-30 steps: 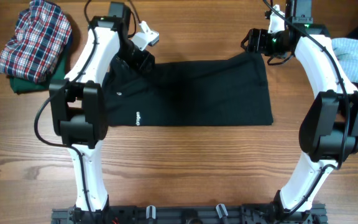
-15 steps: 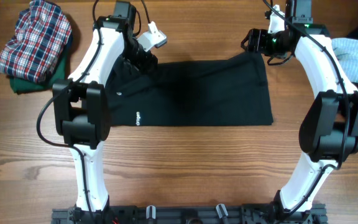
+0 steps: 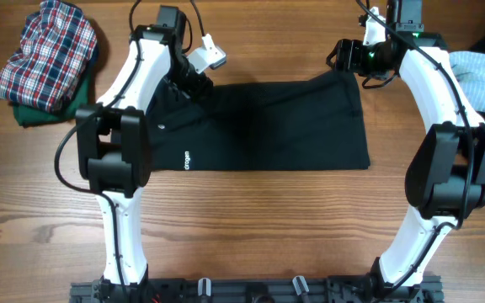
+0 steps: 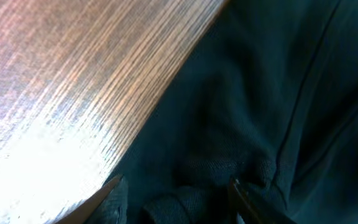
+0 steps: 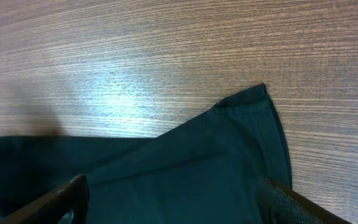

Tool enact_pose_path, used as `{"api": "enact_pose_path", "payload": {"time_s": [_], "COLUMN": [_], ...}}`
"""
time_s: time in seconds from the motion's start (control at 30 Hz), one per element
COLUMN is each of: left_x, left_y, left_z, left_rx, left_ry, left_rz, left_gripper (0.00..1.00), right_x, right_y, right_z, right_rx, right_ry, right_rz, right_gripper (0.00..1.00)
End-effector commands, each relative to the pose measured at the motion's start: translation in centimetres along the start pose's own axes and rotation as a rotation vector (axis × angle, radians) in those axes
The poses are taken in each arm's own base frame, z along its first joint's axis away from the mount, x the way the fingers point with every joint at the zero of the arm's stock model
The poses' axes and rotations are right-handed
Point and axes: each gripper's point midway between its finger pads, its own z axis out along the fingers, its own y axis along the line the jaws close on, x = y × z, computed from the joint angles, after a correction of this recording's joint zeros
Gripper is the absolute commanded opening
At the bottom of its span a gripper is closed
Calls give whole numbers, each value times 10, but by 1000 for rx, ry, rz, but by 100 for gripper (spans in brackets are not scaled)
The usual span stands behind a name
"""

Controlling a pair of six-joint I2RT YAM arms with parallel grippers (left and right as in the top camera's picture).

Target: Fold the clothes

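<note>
- Overhead, we see the black T-shirt (image 3: 259,126) spread flat in the middle of the surface (image 3: 268,227). The left gripper (image 3: 194,82) sits at its far left corner and the right gripper (image 3: 345,57) over its far right one. Both corners should lift together, evenly.
- Only the left wrist shows fabric bunched between the fingers (image 4: 114,194); whether they clamp it, we cannot tell.
- Only the right wrist shows wide-open jaws above the corner (image 5: 263,93), grasping nothing. That gripper should drop lower before pinching.

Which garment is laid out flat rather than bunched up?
The black T-shirt in the middle, spread flat. The plaid one at far left, atop a green one, and the light blue one at the right edge are crumpled.
</note>
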Motion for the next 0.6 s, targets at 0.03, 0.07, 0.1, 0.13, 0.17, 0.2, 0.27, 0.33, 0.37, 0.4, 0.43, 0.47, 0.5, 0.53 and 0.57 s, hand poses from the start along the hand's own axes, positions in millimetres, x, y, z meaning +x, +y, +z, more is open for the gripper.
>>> {"api": "enact_pose_path", "payload": {"time_s": [0.03,0.07,0.1,0.13,0.17,0.2,0.27,0.33,0.37,0.4,0.43,0.47,0.5,0.53,0.57], "left_x": [7,8,10,11,12,12,15,18,19,20,20,20,20,20,20], "left_y": [-2,-3,-3,-4,-4,-5,-7,-9,-10,-10,-10,-10,-10,-10,-10], "left_z": [5,5,5,5,5,5,5,5,5,5,4,4,4,3,2], "left_rx": [17,20,22,23,23,26,35,43,46,45,44,45,45,43,40], "left_ry": [24,29,35,38,43,45,58,68,72,76,80,80,80,79,82], "left_rz": [10,8,7,6,4,3,-2,-7,-8,-12,-13,-13,-18,-23,-37], "left_gripper": [51,51,50,50,48,46,29,11,7,5,4,4,4,4,4], "right_x": [-3,-3,-3,-3,-3,-3,-3,-3,-3,-3,-4,-4,-4,-5,-6], "right_y": [7,7,7,7,7,7,7,7,7,7,7,7,7,7,7], "right_z": [-4,-5,-4,-4,-4,-5,-4,-4,-4,-4,-4,-4,-4,-5,-5], "right_rx": [-22,-22,-22,-22,-22,-22,-22,-22,-22,-22,-22,-23,-23,-23,-23], "right_ry": [-9,-9,-9,-9,-9,-10,-9,-10,-10,-11,-13,-13,-15,-18,-20], "right_rz": [-16,-16,-15,-15,-16,-16,-15,-16,-17,-16,-17,-17,-18,-19,-19], "right_gripper": [86,86,86,86,86,86,86,86,86,87,86,86,86,86,86]}}
